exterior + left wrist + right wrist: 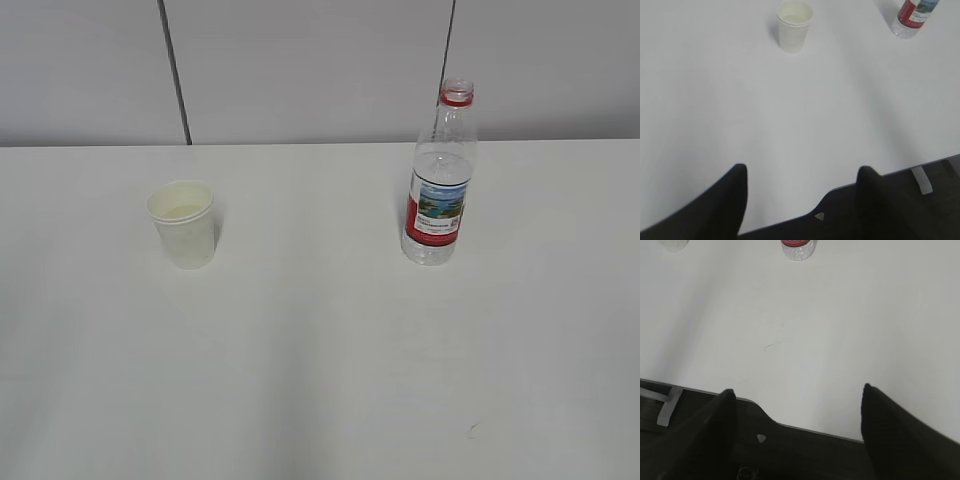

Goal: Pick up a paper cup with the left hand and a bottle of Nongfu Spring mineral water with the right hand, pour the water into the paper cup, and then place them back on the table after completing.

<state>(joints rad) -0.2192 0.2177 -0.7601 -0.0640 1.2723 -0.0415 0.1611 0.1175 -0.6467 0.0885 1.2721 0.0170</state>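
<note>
1. Paper cup (182,222) stands upright on the white table (320,380), toward the left side and nearer the far edge than the near one; a little clear water (182,211) shows at its bottom.
2. Well apart to its right, closer to the far edge, the Nongfu Spring bottle (438,190) stands upright with its cap off, a red ring at the neck and a red-and-blue label around its middle. It is part full.
3. The left hand (800,182) hangs above the table's near edge, its two black fingers (735,200) spread wide with nothing between them. Cup and bottle base lie far ahead of it.
4. The right hand (797,405) likewise hangs over the near edge, its fingers (890,425) wide apart and empty, the bottle's base at the top of its view.
5. A faint scuff mark (776,344) lies on the tabletop between the right hand and the bottle.
6. Neither arm shows in the exterior view.
</note>
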